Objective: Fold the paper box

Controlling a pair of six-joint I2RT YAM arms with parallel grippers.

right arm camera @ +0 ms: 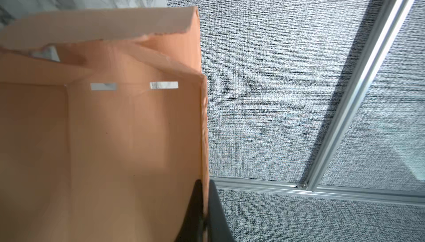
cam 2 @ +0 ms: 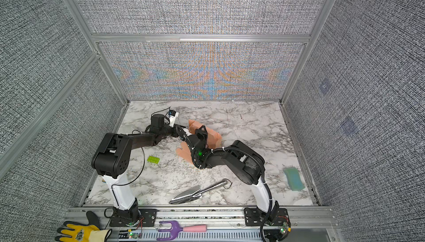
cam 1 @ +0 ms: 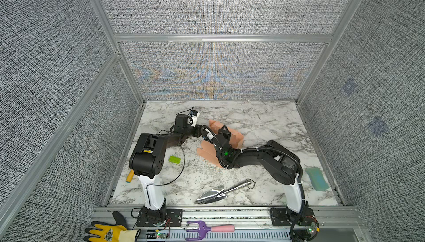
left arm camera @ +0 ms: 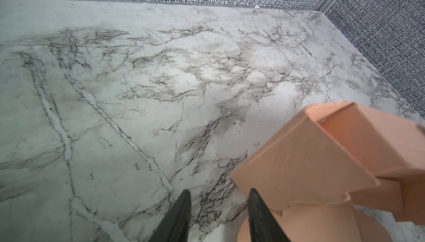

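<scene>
Black and low over the table (cam 1: 264, 118), the left gripper (left arm camera: 218, 192) hovers just beside the paper box (cam 1: 238, 137), jaws spread and empty, arm stretched forward; we judge it ready to push a flap. The half-raised box lies mid-table. The right gripper (right arm camera: 204, 183) pinches one side wall, elbow folded inward, steadying it, we think.
</scene>
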